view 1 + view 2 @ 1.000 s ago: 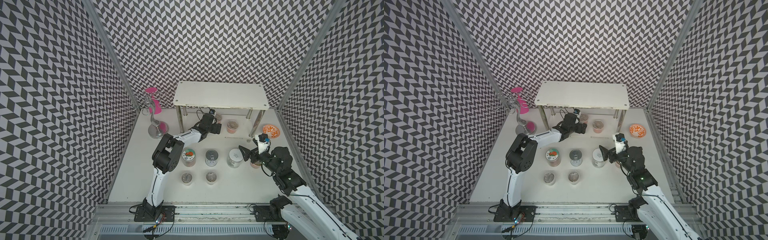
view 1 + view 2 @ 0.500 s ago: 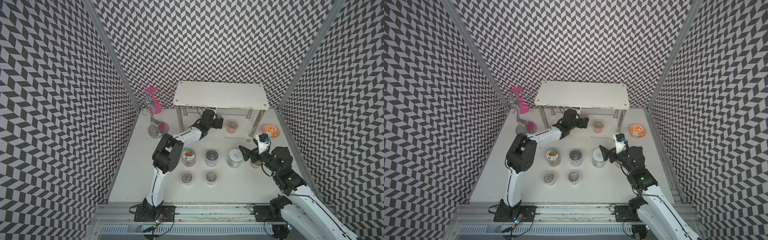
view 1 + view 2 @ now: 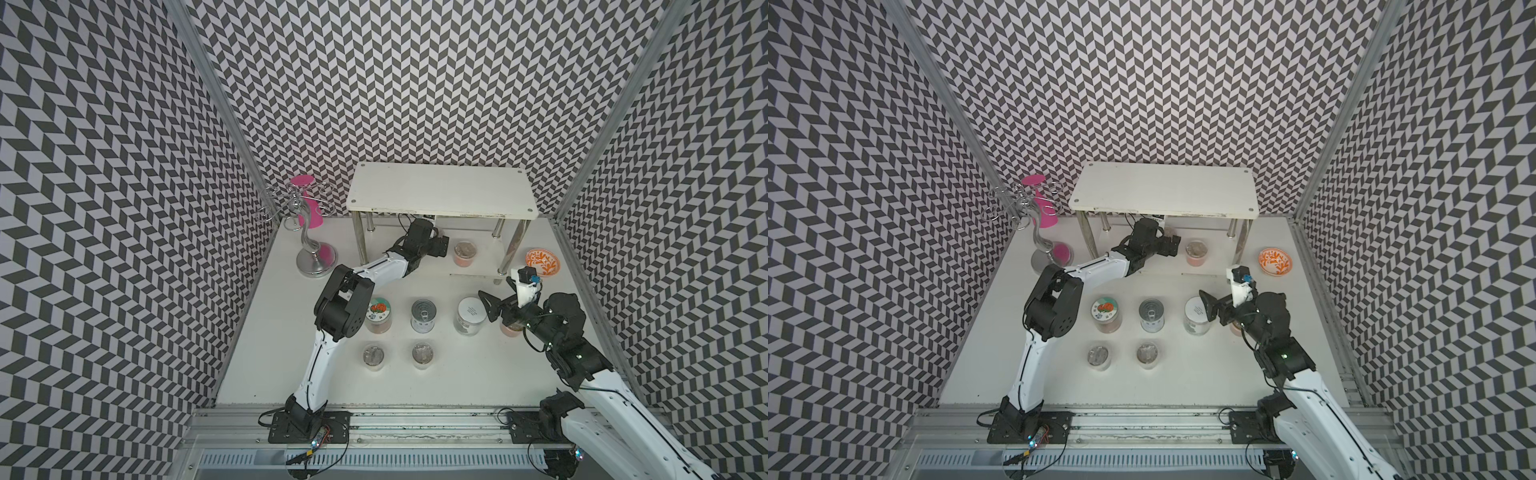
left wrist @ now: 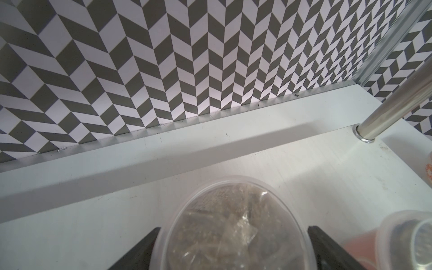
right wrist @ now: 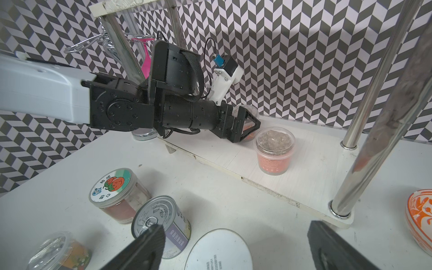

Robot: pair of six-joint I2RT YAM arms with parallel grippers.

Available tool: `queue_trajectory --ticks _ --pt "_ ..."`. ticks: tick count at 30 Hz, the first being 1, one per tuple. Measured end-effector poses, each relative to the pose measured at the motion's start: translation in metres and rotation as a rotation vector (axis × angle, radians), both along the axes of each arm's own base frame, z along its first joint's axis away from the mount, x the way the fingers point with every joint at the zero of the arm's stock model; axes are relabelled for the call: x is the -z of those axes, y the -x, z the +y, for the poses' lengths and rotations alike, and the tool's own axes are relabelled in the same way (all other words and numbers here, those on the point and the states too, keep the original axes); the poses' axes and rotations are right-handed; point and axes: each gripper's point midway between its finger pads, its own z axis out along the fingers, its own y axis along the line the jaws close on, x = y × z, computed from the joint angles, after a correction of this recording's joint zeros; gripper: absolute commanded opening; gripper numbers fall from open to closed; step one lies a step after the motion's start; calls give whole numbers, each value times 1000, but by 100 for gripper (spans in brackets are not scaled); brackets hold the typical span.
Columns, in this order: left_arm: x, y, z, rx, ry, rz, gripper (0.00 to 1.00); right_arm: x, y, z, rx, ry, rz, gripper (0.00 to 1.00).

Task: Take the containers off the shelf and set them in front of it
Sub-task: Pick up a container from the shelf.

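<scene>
**Lower-Tier Tub Pick: Hazards at the Grasp**

We find the left gripper [image 3: 441,246] reaching under the top board of the shelf [image 3: 440,189]. Its fingers [image 4: 138,254] flank a clear plastic tub [image 4: 231,229] standing on the lower tier. The fingers lie against or just beside the lid rim, and they do not grip it yet. The right gripper [image 5: 236,228] hangs released and empty above the white-lidded jar [image 3: 471,313].

Container positions: a second tub [image 3: 465,253] stands on the lower tier near the flanked one. On the bench [image 3: 270,332] in front of the shelf stand:
- the picture-lid jar [image 3: 377,311]
- the tin can [image 3: 423,313]
- the white-lidded jar
- the tub before the picture-lid jar [image 3: 373,355]
- the tub before the tin can [image 3: 422,353]
- one tub partly hidden under the right arm [image 3: 508,331]

We judge these hazards:

- Crush or slip: the tub looks thin-walled. Too hard a squeeze may buckle it or pop the lid; too light a one may drop it.
- Overhead strike: the top board sits close above the wrist, so lifting before drawing back would hit it.
- Neighbour knock: the second tub sits just outside one finger, and a sideways swing would shove it toward the chrome leg [image 4: 392,109].
- Crowded bench: free spots are few, so a careless set-down could topple a standing container.
</scene>
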Motion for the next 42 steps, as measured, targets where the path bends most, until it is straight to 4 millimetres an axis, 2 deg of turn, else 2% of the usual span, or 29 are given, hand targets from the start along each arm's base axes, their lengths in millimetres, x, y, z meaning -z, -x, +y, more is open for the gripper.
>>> queue_trajectory --ticks 6,19,24,29,35,42 --pt "-7 -2 -2 10 -3 -17 79 2 -1 -1 0 1 8 99" --pt "-6 0 -2 19 -5 -13 80 2 -2 -2 2 -2 8 100" --pt "-5 11 3 26 -12 2 80 2 -2 -2 2 -2 8 100" --pt "-9 33 12 36 -21 22 80 2 -2 -2 3 -5 10 100" --pt "-25 70 18 69 -19 24 79 2 -2 -3 4 -9 10 100" --pt "-43 137 18 144 -19 18 79 1 -1 -2 -2 -11 9 100"
